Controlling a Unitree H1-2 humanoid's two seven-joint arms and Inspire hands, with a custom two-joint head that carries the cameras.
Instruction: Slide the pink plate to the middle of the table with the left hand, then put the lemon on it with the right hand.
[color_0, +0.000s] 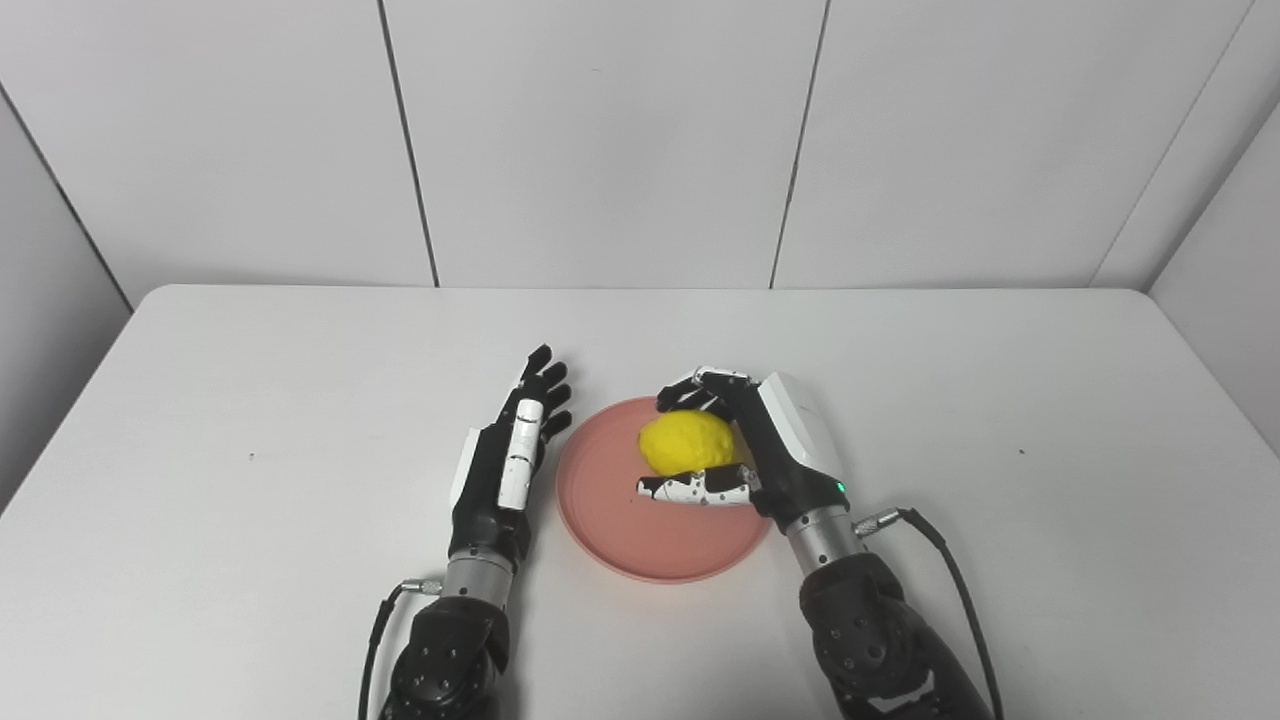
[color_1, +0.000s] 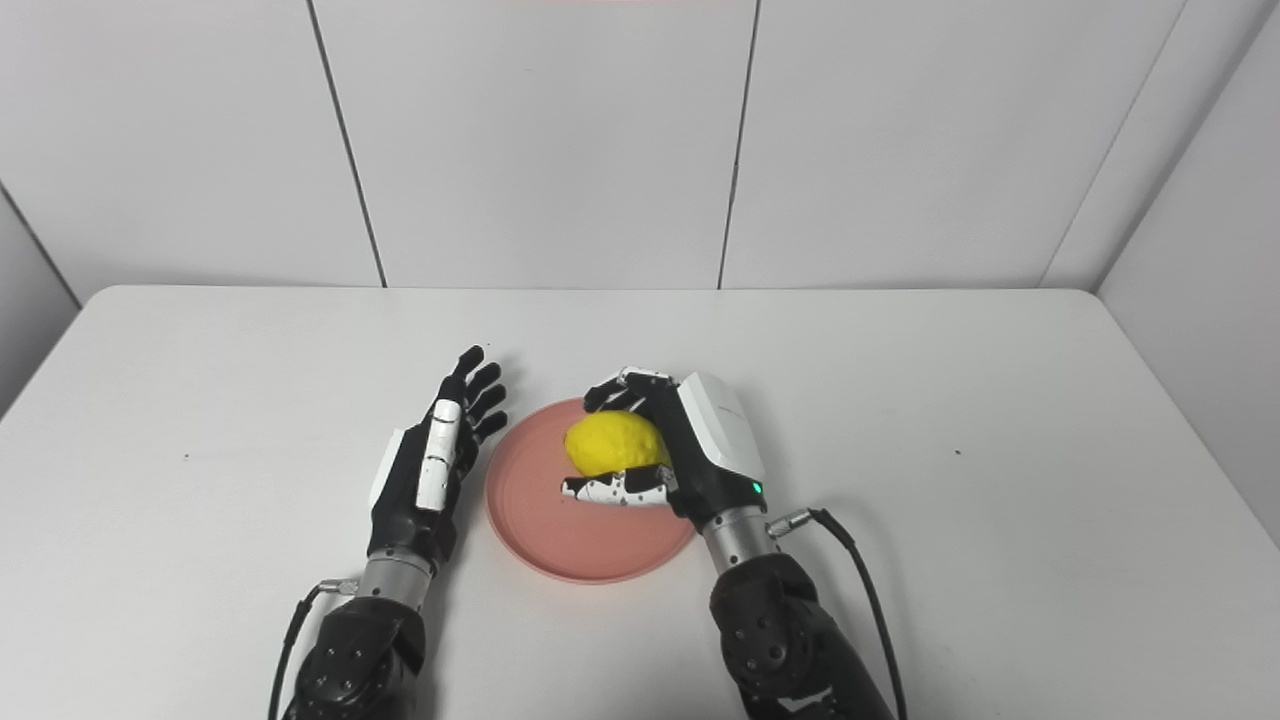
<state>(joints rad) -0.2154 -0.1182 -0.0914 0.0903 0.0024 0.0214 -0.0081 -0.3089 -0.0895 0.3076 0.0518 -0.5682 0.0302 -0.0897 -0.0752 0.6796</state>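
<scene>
White surface (color_0: 300, 560) carries the plate (color_0: 620, 530) mid-table; right hand (color_0: 770, 450) wraps its fingers (color_0: 695, 489) round the lemon (color_0: 688, 442) over it, ready for release; left hand (color_0: 505, 455) rests beside, fingers spread

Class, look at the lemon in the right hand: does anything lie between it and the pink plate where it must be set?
Nothing visible does. The right hand holds the lemon directly over the pink plate, whose surface is bare. The left hand lies open beside the plate's left rim, out of the way.
</scene>
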